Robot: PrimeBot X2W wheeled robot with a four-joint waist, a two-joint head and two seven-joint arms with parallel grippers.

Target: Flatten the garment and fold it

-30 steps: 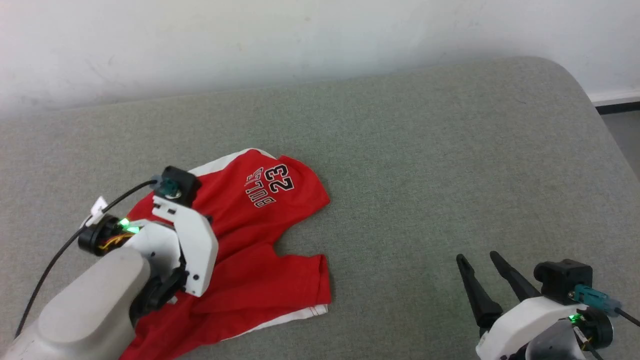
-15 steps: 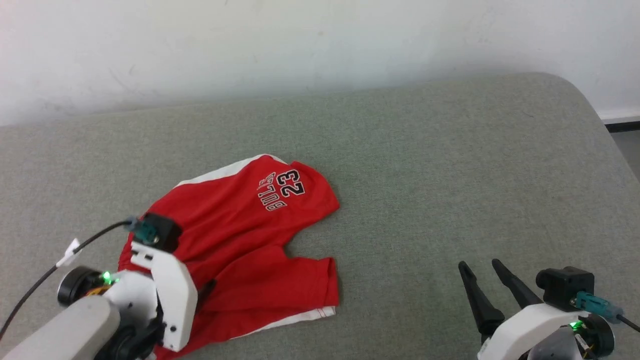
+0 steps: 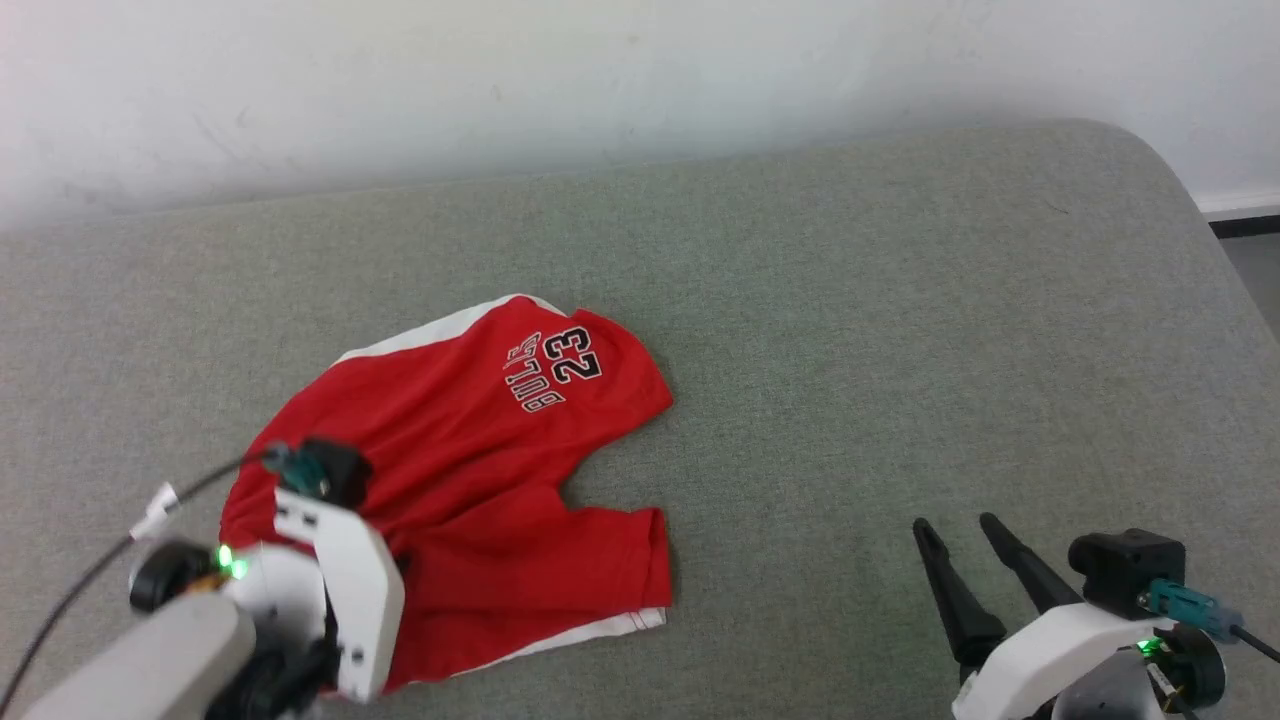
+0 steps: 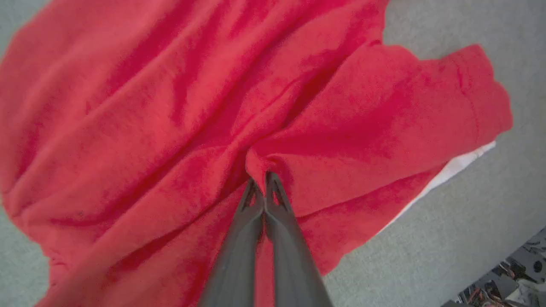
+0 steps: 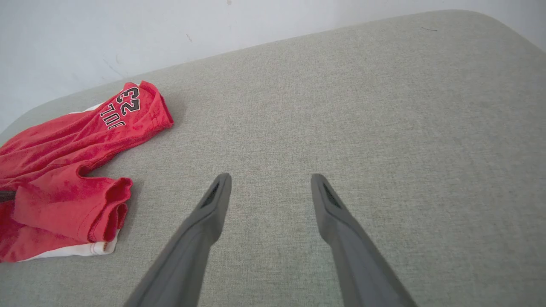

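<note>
Left wrist view: left fingers [image 4: 241, 243] clamped on a fold of the shorts [image 4: 128, 119], right fingers [image 5: 341, 230] spread wide, empty; flattening stage, likely needing a gentle outward pull next.

Grey-green fabric pad [image 3: 850, 330], far-right corner rounded. Red shorts [image 3: 450, 440] lie rumpled on left part, both legs pointing toward middle. "23" print [image 3: 553, 368] on far leg, facing up. White stripe [image 3: 575, 632] along near leg's outer edge, hem there doubled over.
</note>
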